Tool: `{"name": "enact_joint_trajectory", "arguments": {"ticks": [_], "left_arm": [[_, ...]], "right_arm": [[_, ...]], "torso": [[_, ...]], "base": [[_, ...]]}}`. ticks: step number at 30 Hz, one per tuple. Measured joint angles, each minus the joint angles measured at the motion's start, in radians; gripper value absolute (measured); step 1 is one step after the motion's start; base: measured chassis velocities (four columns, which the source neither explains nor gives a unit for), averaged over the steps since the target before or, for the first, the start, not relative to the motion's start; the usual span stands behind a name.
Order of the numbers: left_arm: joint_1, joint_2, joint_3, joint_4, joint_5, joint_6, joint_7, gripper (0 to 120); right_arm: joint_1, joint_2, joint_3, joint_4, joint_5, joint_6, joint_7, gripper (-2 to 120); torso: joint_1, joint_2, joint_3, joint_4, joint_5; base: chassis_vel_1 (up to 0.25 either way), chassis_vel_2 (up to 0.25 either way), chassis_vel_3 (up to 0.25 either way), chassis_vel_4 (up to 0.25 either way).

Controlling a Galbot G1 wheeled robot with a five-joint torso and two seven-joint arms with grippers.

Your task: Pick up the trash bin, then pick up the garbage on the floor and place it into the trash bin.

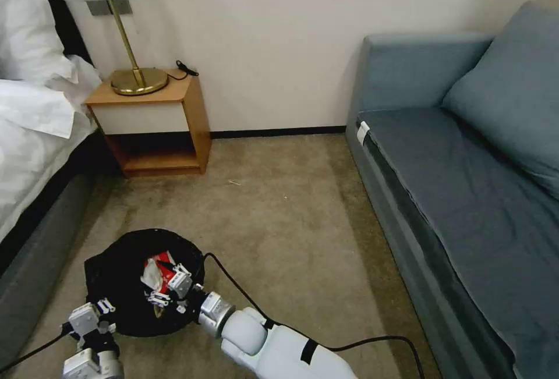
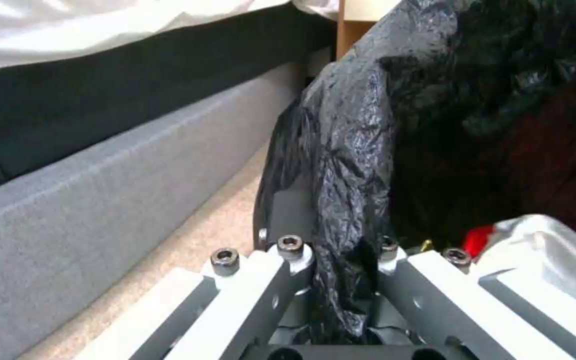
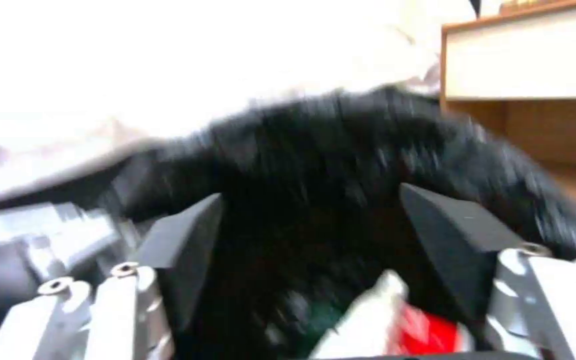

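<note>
A: What's hidden or cut off?
B: The trash bin [image 1: 125, 303] shows as a crinkled black bag only; its white tub isn't visible. Its near rim is partly covered by both grippers in the head view. The left arm is cut off at the frame's bottom edge. The right wrist view is smeared, so the bag's far wall is just a black blur.

A: Where's the bin?
B: Low at the robot's front left, over the carpet [image 1: 291, 216], near the bed [image 1: 35, 152] and well short of the nightstand [image 1: 157, 123]. Can't tell if it's resting on the floor or lifted.

A: Left gripper?
B: The left gripper [image 2: 338, 260] sits at the bin's near-left rim. Fingers are narrow, pinching a fold of the black bag [image 2: 355, 150] between them; the plastic bunches down into the gap.

A: Right gripper?
B: The right gripper [image 3: 311, 225] is over the bin's mouth, reaching in from the robot's right. Its dark fingertips [image 3: 455, 235] stand wide apart, nothing between them but the bag's interior behind.

A: Garbage?
B: A red-and-white wrapper [image 1: 160, 268] lies inside the bin, just beside the right gripper's fingers. The right wrist view shows it below the fingertips, with a greenish patch next to it, too blurred to name. A small tan-brown piece also shows in the bin.

A: Anything else?
B: A brass lamp [image 1: 131, 47] on the nightstand, blue sofa [image 1: 466, 181] on the right.
</note>
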Motion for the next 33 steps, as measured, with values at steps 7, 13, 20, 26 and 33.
{"name": "enact_joint_trajectory", "arguments": {"ticks": [7,13,20,26,33], "left_arm": [[-0.007,0.010,0.001,-0.024,-0.084,0.009,-0.003,3],[-0.033,0.025,-0.029,-0.092,-0.419,0.118,-0.078,3],[-0.096,0.033,-0.052,-0.115,-0.769,0.234,-0.225,3],[-0.163,0.011,-0.051,-0.123,-0.928,0.297,-0.368,3],[-0.211,0.012,-0.053,-0.124,-0.924,0.360,-0.546,3]], "right_arm": [[-0.016,0.000,0.141,0.108,0.115,-0.004,0.002,99],[-0.002,0.000,0.274,0.164,0.264,-0.061,0.020,100],[0.011,-0.043,0.381,0.196,0.355,-0.102,0.030,100],[-0.039,-0.044,0.388,0.197,0.322,-0.103,0.017,100],[-0.064,-0.017,0.389,0.179,0.280,-0.096,0.008,100]], "torso": [[0.000,0.000,0.000,0.0001,-0.0001],[0.000,0.000,0.000,-0.0003,0.0002],[0.000,0.000,0.000,0.0000,0.0002],[0.000,0.000,0.000,-0.0001,0.0001],[0.000,0.000,0.000,0.0001,0.0001]], "base": [[0.000,0.000,0.000,0.000],[0.000,0.000,0.000,0.000],[0.000,0.000,0.000,0.000],[0.000,0.000,0.000,0.000],[0.000,0.000,0.000,0.000]]}}
